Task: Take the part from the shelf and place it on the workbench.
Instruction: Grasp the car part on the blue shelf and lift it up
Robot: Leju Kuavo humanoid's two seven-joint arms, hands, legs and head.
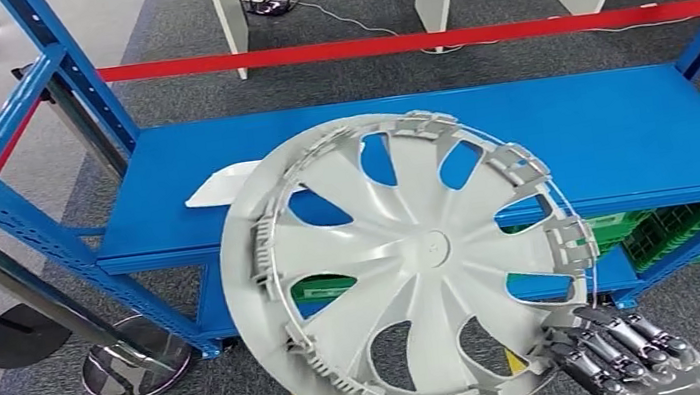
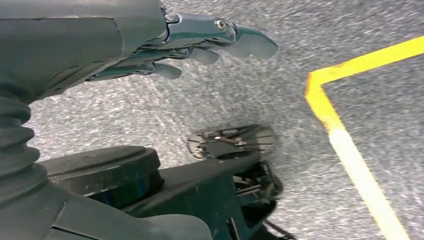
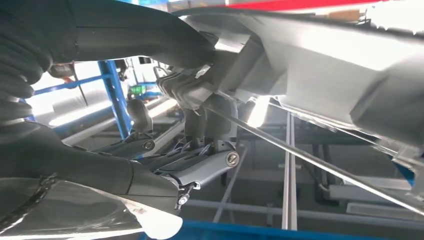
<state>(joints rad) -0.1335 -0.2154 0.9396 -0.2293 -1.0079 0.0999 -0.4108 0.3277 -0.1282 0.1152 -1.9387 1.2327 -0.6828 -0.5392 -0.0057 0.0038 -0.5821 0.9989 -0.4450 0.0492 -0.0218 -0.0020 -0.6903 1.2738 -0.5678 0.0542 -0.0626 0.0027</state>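
The round silver-grey plastic wheel cover (image 1: 410, 271) is already off the blue metal shelf (image 1: 621, 139), held up near the camera by its near right rim in the right hand (image 1: 622, 350) (left hand (image 2: 210, 42) hangs empty, fingers loosely apart). Next is carrying it to the workbench.

1. Red barrier tape (image 1: 407, 41) stretched across the grey carpet (image 1: 490, 59) — white table legs (image 1: 228, 16) behind it.
2. Green crates (image 1: 691, 221) on the low tier.
3. Chrome stanchion base (image 1: 135, 370) at left.
4. Yellow floor line (image 2: 350, 150) — bent at a corner.
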